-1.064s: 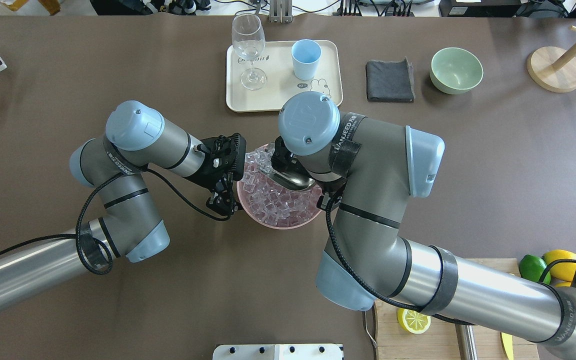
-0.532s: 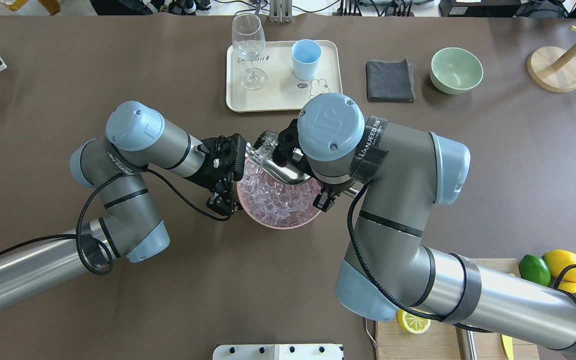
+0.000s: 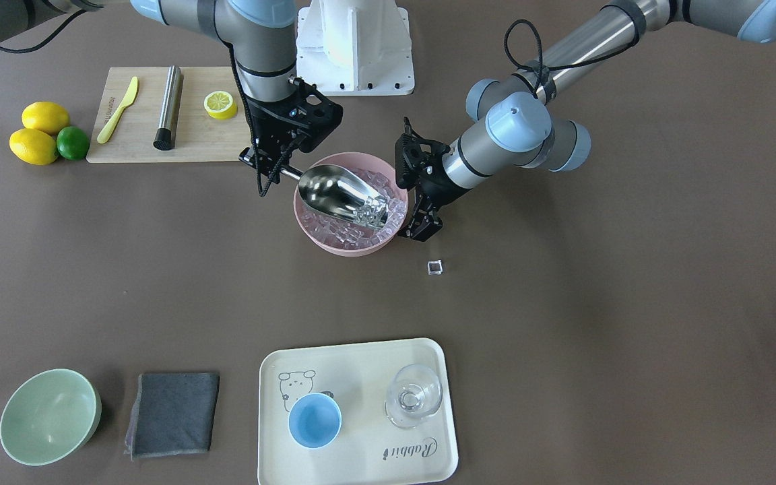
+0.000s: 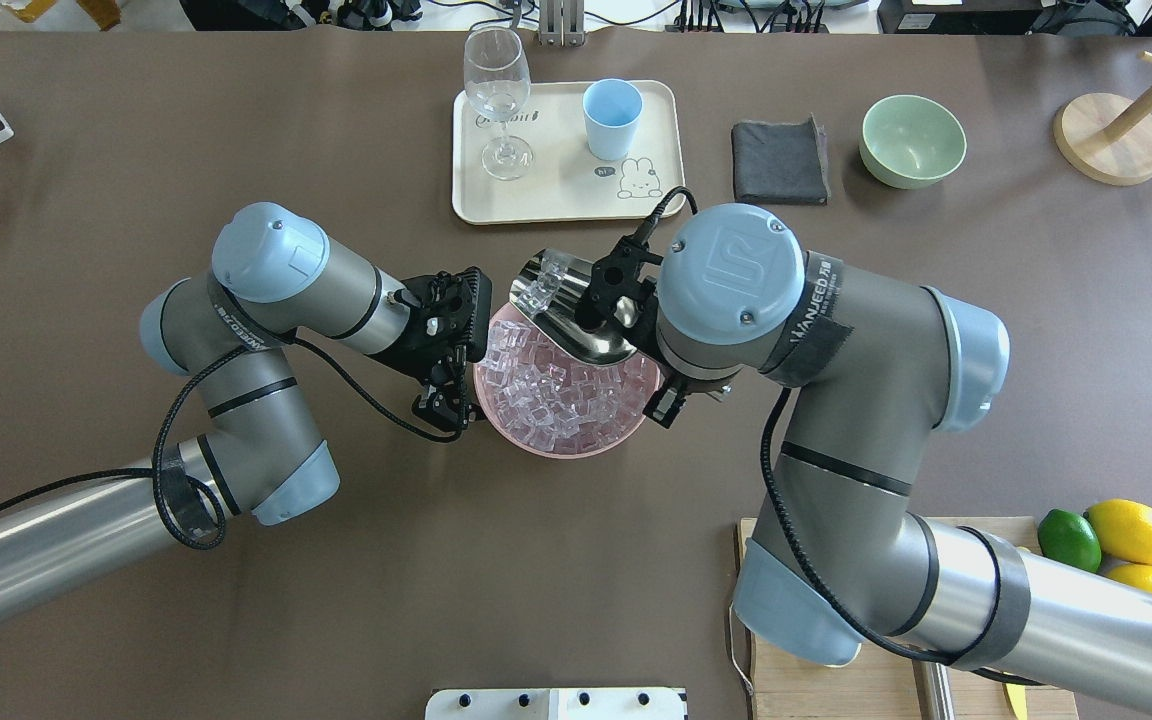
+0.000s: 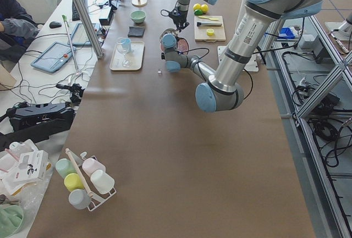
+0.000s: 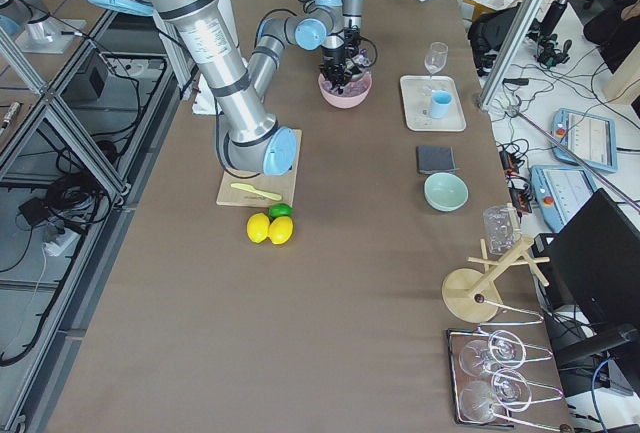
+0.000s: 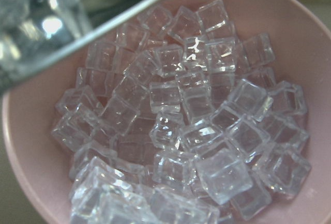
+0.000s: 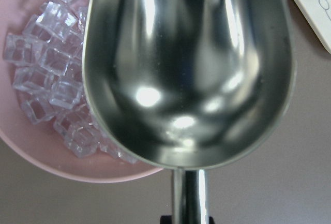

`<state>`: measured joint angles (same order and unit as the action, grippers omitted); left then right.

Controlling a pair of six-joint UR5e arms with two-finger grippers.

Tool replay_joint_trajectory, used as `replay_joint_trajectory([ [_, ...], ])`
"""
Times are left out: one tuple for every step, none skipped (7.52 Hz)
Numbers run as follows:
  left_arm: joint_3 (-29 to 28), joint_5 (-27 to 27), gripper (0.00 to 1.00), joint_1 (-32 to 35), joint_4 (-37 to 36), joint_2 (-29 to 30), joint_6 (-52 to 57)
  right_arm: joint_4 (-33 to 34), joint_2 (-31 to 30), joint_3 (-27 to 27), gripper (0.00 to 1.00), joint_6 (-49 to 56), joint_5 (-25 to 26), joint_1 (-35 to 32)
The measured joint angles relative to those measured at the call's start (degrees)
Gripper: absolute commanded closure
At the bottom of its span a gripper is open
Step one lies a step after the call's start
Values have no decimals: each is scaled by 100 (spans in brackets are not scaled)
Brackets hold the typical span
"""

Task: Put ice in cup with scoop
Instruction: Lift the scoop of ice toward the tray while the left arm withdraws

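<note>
The steel scoop (image 4: 568,312) hangs tilted over the pink bowl (image 3: 334,246), with a few ice cubes (image 4: 540,290) at its front lip. My right gripper (image 3: 268,164) is shut on the scoop's thin handle (image 3: 288,174). The scoop's trough fills the right wrist view (image 8: 191,63). The bowl is full of ice (image 7: 181,131). My left gripper (image 3: 422,225) is at the bowl's rim, its fingers wide open. The light-blue cup (image 4: 612,118) stands upright on the cream tray (image 4: 556,195), beyond the bowl.
One loose ice cube (image 3: 435,267) lies on the table beside the bowl. A wine glass (image 4: 496,100) shares the tray. A grey cloth (image 4: 779,162) and a green bowl (image 4: 912,140) are to the right. A cutting board (image 3: 199,138) with a steel cylinder (image 3: 168,106) is near my right arm.
My right arm has lifted the scoop out of the ice, carrying a few cubes. The left arm has not moved.
</note>
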<state>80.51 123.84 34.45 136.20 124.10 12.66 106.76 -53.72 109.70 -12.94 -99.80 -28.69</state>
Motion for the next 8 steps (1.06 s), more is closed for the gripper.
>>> replay_joint_trajectory([
  [0,0,2,0,0,0,3,-196,-283,247,100,-37,5,-38],
  [0,0,2,0,-2,0,3,-474,-508,395,100,-123,-12,-200],
  [0,2,2,1,-4,0,4,-835,-738,501,100,-268,-46,-420],
  [7,25,2,27,-7,-3,0,-1175,-962,544,100,-439,-176,-692],
  [42,133,2,138,-19,-26,-38,-1405,-1145,543,100,-590,-387,-1008],
  [136,367,2,320,-50,-92,-70,-1527,-1247,516,100,-695,-601,-1340],
  [315,549,2,475,-157,-197,-80,-1548,-1258,448,100,-821,-739,-1543],
  [579,774,2,680,-451,-362,-77,-1530,-1243,265,100,-1019,-957,-1748],
])
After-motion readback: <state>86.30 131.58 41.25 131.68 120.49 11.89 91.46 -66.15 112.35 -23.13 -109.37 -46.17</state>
